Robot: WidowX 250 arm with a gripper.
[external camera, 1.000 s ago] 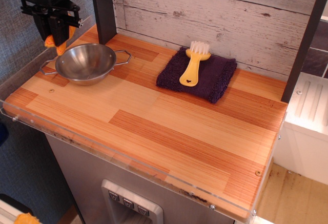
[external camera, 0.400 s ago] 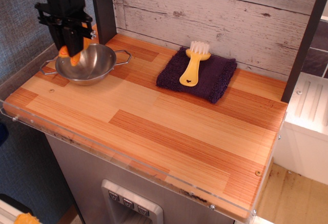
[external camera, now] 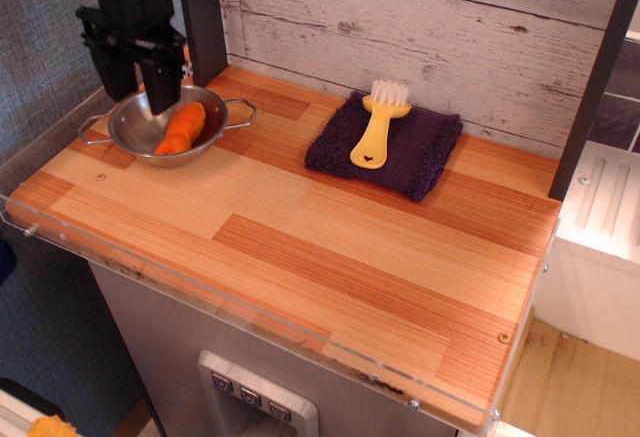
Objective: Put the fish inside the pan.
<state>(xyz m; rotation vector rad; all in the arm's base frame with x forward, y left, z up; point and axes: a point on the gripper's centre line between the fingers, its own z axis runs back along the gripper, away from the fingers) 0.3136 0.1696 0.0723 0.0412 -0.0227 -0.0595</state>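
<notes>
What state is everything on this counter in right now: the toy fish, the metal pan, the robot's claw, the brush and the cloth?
fish: lying inside the pan, released.
pan: upright on the counter, holding the fish.
gripper: open, fingers apart, just above the pan, holding nothing.
brush: lying flat on the cloth, bristles toward the wall.
cloth: folded, flat on the counter.

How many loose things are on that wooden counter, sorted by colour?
Orange: 1, the fish
Silver: 1, the pan
Yellow: 1, the brush
Purple: 1, the cloth
Total: 4
</notes>
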